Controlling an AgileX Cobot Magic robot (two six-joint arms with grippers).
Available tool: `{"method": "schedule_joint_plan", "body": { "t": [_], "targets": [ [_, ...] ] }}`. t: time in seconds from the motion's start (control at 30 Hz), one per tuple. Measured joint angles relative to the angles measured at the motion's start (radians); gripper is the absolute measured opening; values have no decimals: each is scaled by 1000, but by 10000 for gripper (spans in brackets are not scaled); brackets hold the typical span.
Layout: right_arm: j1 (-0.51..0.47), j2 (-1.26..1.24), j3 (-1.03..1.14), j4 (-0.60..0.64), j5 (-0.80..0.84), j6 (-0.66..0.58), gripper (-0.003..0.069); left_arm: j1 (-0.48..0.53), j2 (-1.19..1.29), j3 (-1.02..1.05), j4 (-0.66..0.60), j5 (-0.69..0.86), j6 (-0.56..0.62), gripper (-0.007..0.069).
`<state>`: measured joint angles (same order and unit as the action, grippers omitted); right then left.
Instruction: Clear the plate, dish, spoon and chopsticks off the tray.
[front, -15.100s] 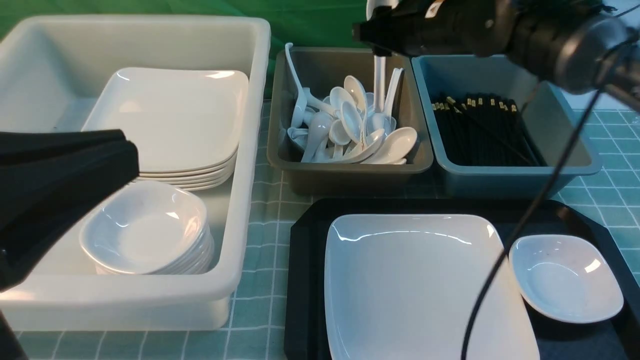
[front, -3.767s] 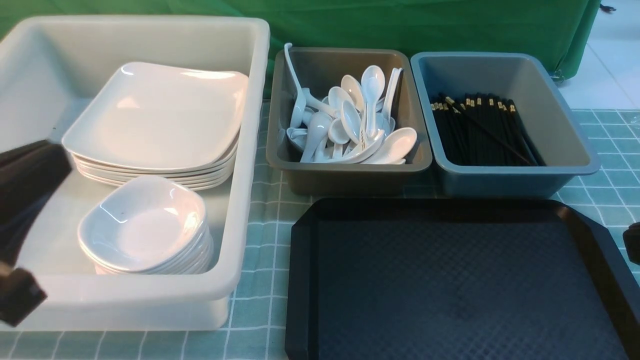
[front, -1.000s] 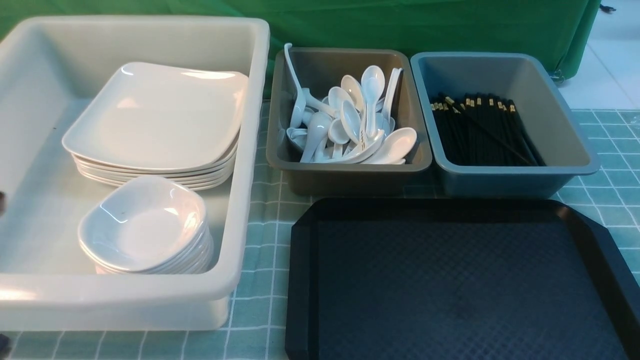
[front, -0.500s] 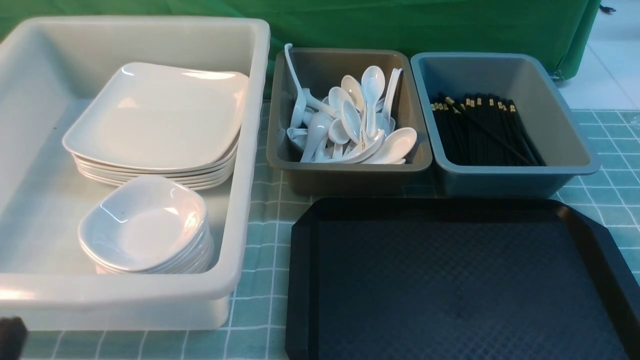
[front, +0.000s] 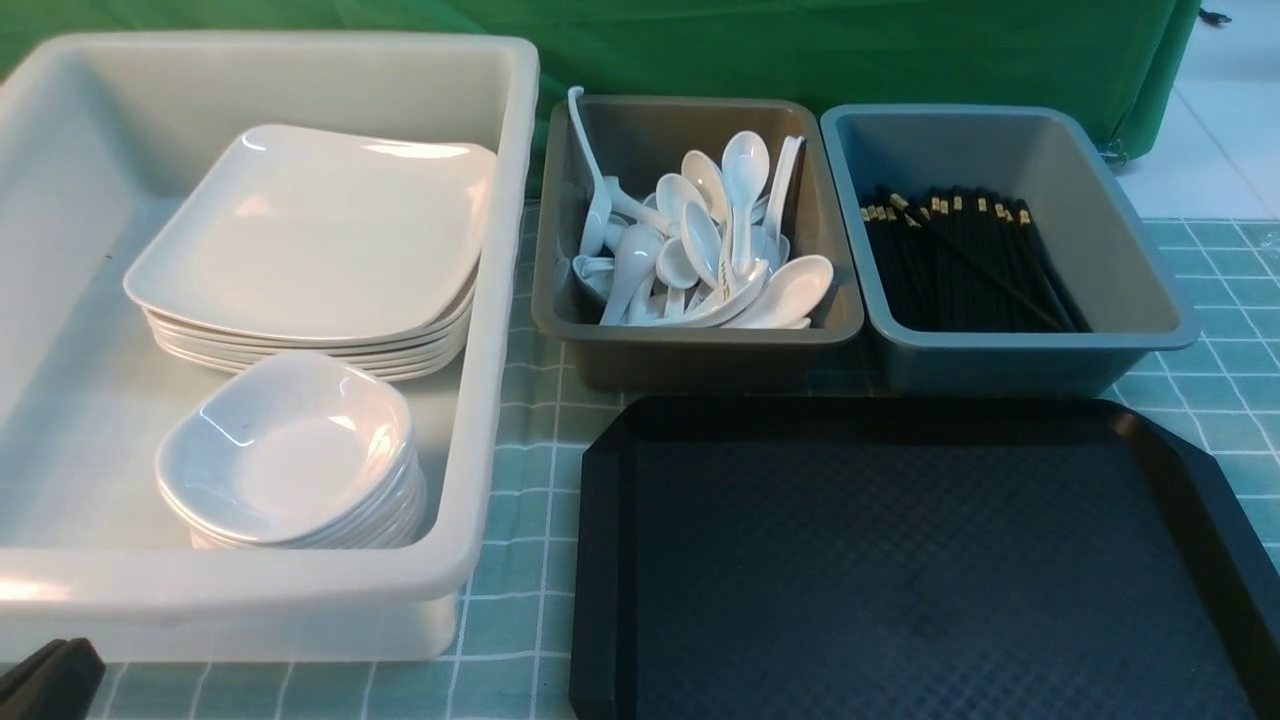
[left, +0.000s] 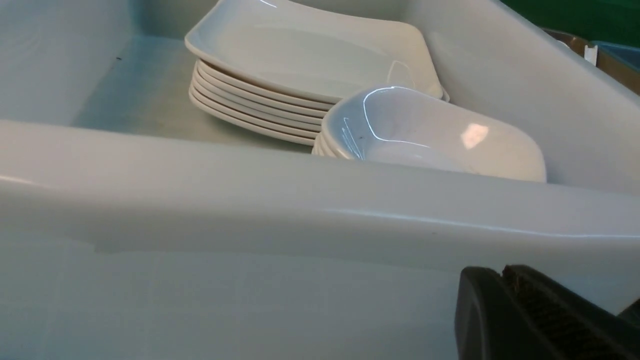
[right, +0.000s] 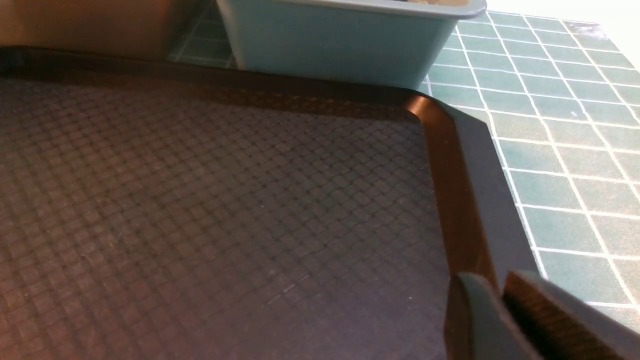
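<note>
Three bins (front: 700, 360) stand near one tray (front: 900, 560), left pincer (left: 501, 274) together, right pincer (right: 496, 282) I cannot tell.

Count by kind: three bins, one tray, two stacks, two lots of loose utensils.
Bins: one large white bin (front: 250, 580), one brown bin (front: 700, 360), one blue-grey bin (front: 1040, 365). Black tray (front: 920, 560): one. Square plates (front: 310, 235): one stack, at least five by the edges. Small dishes (front: 285, 450): one stack, at least three; exact number unclear, rims packed close. White spoons (front: 745, 175): ten or more, overlapping, full tally not readable. Black chopsticks (front: 975, 270): ten or more, bunched too tightly for an exact count. Cloths: two, one green (front: 900, 50), one checked (front: 510, 600).
</note>
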<state>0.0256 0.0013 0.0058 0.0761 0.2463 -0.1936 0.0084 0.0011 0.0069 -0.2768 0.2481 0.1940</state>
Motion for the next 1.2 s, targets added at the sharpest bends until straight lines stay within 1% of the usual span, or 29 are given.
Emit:
{"method": "schedule_joint_plan", "body": {
  "t": [0.07, 0.13, 0.17, 0.2, 0.27, 0.67, 1.2],
  "targets": [
    [0, 0, 0, 0, 0, 0, 128, 0, 0, 0, 49, -2, -35, 17],
    [0, 0, 0, 0, 0, 0, 129, 0, 0, 0, 124, -3, -99, 17],
    [0, 0, 0, 0, 0, 0, 129, 0, 0, 0, 131, -3, -99, 17],
    [0, 0, 0, 0, 0, 0, 133, 0, 0, 0, 176, -3, -128, 17],
    [0, 0, 0, 0, 0, 0, 137, 0, 0, 0, 190, -3, -140, 17],
    [0, 0, 0, 0, 0, 0, 148, 0, 0, 0, 201, -3, -152, 17],
    [0, 0, 0, 0, 0, 1, 192, 0, 0, 0, 204, -3, -152, 17]
  ]
}}
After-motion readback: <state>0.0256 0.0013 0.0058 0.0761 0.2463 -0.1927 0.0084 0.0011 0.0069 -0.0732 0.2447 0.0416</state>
